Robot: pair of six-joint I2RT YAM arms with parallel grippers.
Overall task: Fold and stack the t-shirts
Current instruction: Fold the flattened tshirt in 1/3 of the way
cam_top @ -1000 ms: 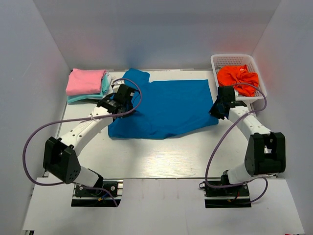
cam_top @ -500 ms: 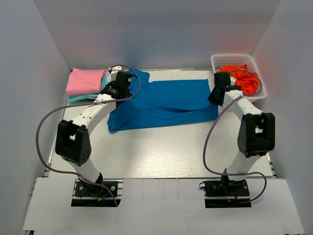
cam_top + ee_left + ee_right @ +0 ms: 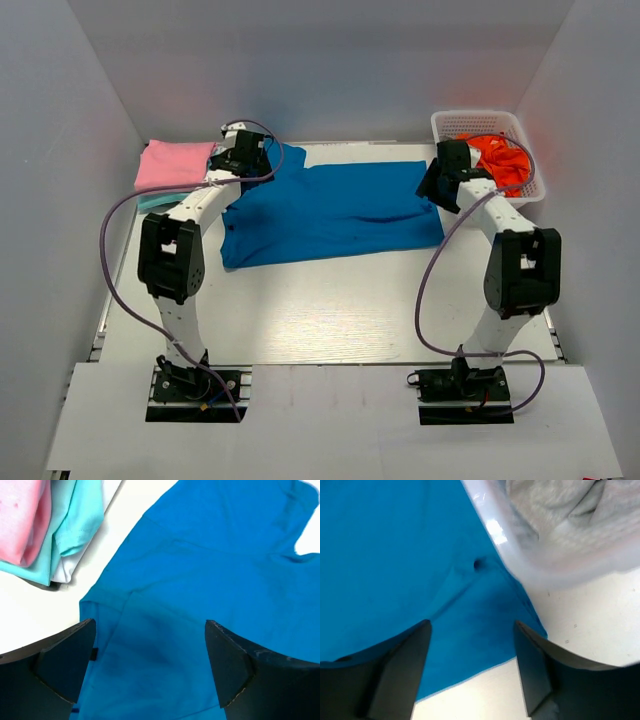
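White left arm (image 3: 203,197) and right arm (image 3: 487,211), black joint housings, looping purple cables (image 3: 101,245), dark wedge-shaped claw fingers (image 3: 60,667).

Through the top camera I am looking down from above and behind both arm bases, taking in the whole tabletop (image 3: 330,310). The left wrist camera is facing down, close over the blue t-shirt (image 3: 210,580) beside the pink and teal stack (image 3: 45,525). The right wrist camera is sitting close over the same shirt's edge by the basket (image 3: 502,540). All three views are sharing that shirt.

Bright even light, blurred wrist close-ups
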